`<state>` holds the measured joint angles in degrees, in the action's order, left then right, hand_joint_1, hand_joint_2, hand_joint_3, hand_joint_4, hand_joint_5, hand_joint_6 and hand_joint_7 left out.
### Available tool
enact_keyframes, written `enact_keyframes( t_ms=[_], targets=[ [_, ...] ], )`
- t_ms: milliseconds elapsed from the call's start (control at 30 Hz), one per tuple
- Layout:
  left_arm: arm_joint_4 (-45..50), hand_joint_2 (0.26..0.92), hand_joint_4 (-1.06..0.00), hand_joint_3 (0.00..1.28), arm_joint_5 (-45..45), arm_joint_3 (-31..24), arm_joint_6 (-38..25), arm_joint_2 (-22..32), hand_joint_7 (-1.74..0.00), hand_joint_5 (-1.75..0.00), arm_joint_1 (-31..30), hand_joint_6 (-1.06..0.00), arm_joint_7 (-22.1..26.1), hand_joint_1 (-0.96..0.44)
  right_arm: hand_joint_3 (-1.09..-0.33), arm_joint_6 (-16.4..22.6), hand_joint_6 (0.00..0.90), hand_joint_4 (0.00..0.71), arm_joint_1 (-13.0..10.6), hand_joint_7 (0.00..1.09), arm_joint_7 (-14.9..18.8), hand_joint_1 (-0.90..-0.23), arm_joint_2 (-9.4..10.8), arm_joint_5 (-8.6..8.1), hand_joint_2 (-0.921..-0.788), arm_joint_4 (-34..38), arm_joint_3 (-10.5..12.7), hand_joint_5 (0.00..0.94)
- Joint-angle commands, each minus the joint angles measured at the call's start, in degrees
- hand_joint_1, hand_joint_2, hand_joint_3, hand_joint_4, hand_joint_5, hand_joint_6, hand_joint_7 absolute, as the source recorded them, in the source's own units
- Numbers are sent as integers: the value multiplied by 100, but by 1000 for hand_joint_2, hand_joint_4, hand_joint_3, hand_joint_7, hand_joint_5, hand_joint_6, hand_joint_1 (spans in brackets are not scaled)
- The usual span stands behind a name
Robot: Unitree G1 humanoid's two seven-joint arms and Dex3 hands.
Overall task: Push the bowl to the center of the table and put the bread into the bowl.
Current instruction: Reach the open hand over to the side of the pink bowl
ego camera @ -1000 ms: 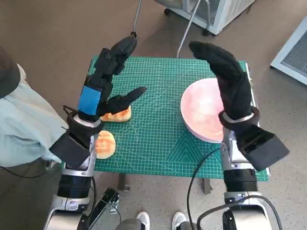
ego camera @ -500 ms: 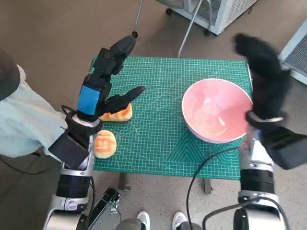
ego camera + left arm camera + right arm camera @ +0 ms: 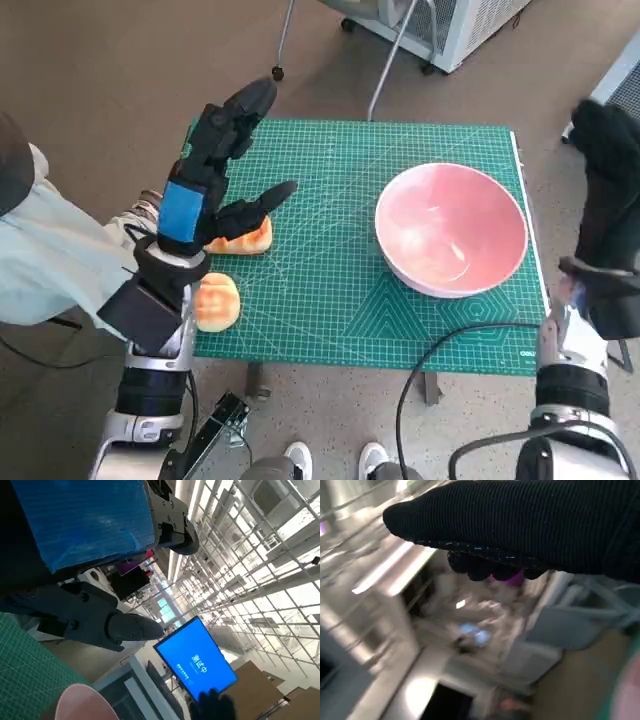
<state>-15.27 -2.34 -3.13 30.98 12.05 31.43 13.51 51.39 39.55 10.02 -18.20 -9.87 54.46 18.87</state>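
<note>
The pink bowl [image 3: 452, 228] stands on the right half of the green cutting mat [image 3: 330, 290]; its rim [image 3: 80, 702] also shows in the left wrist view. One piece of bread [image 3: 240, 238] lies on the mat's left part, partly under my left hand. A second round bread [image 3: 217, 301] sits at the mat's left front corner. My left hand [image 3: 215, 165] hovers raised above the left bread, fingers spread, holding nothing. My right hand [image 3: 612, 185] is out past the table's right edge, beside the bowl and apart from it, empty, fingers extended.
A white metal cabinet [image 3: 440, 25] stands beyond the table's far side, with table legs nearby. A person in pale clothing [image 3: 40, 260] sits close at the left. Shoes [image 3: 335, 460] show below the table's front edge.
My right hand has swung from over the bowl out to the right, past the table edge, uncovering the bowl. The left hand and both breads have stayed put.
</note>
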Motion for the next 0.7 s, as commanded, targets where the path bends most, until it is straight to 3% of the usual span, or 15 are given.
enact_keyframes(
  t_ms=[33, 133, 300, 433, 700],
  targets=[
    [114, 921, -310, 234, -14, -26, -75, 1, -453, -1, -55, -214, -52, -358, -929, -100, -1, 143, -89, 464, -7, -573, 5, -88, -921, 662, 115, 1],
    [135, 921, -311, 234, -14, -34, -106, 17, -452, -1, -54, -215, -49, -358, -932, -188, -1, 124, -57, 432, 61, -571, 39, -156, -921, 946, 171, 1],
    [151, 921, -311, 236, -26, -52, -134, 43, -449, -1, -46, -217, -31, -359, -942, -545, -1, 76, 39, 368, 432, -556, 214, -546, -921, 1334, 413, 1],
    [158, 921, -311, 238, -40, -59, -154, 55, -448, -1, -38, -217, -10, -357, -933, -866, 4, 71, 130, 353, 570, -548, 359, -755, -921, 1536, 560, 4],
    [253, 921, -312, 239, 22, -46, -192, 90, -444, -2, -57, -219, -19, -355, -910, -1270, 37, 122, 263, 380, 457, -522, 576, -830, -921, 1792, 662, 26]
  ],
)
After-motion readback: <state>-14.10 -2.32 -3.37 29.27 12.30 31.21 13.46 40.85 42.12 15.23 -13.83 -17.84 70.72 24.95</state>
